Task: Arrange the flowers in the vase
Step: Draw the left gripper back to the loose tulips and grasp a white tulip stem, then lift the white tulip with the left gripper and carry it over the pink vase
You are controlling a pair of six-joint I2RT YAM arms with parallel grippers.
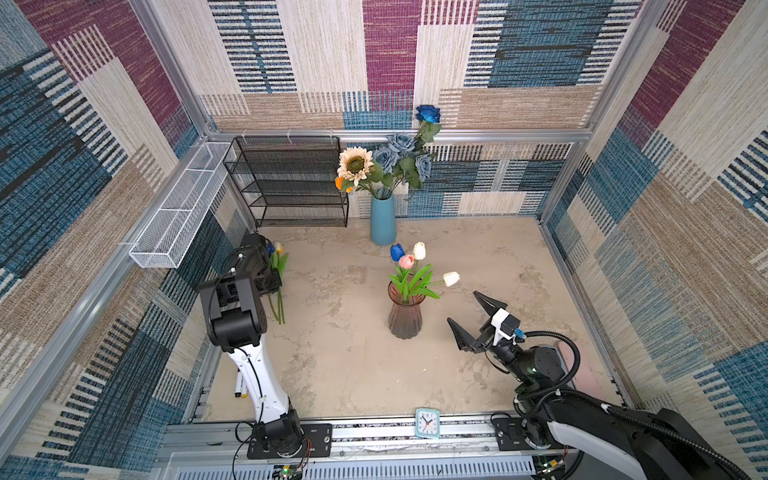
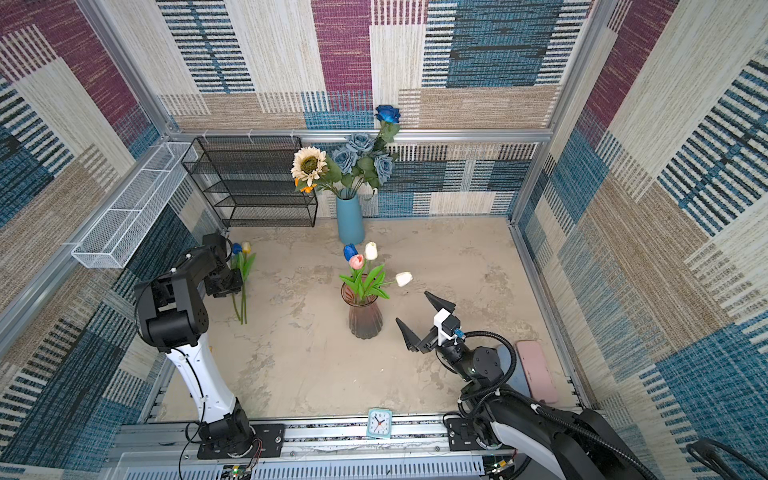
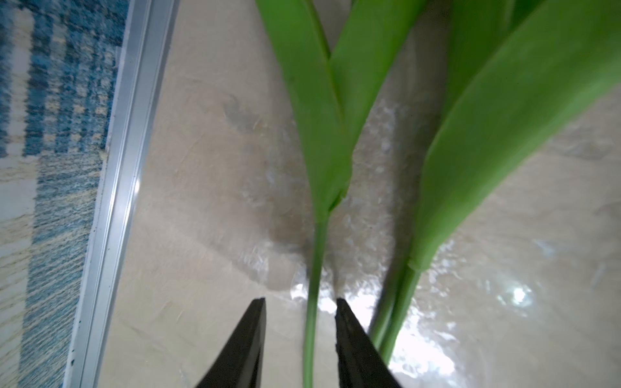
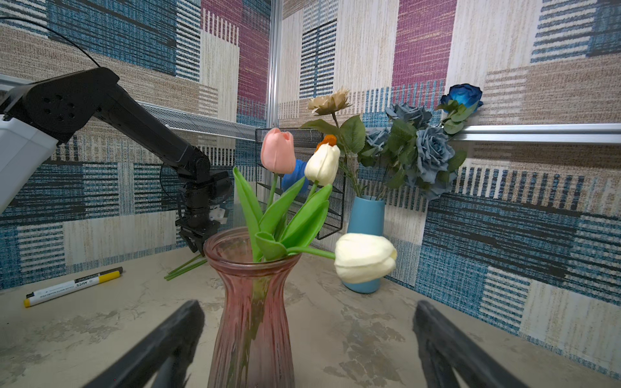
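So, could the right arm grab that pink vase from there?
Probably yes: the right gripper is open and faces the pink vase, with only bare table between them; a drooping white tulip hangs nearby.

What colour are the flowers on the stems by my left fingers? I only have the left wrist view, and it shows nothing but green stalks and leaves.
Observer: A blue tulip and a yellow tulip show at the far ends of those stems, which lie flat on the table.
Operator: Where is the vase from there?
Observer: The pink glass vase, holding four tulips, stands mid-table, to the right of those stems in both top views.
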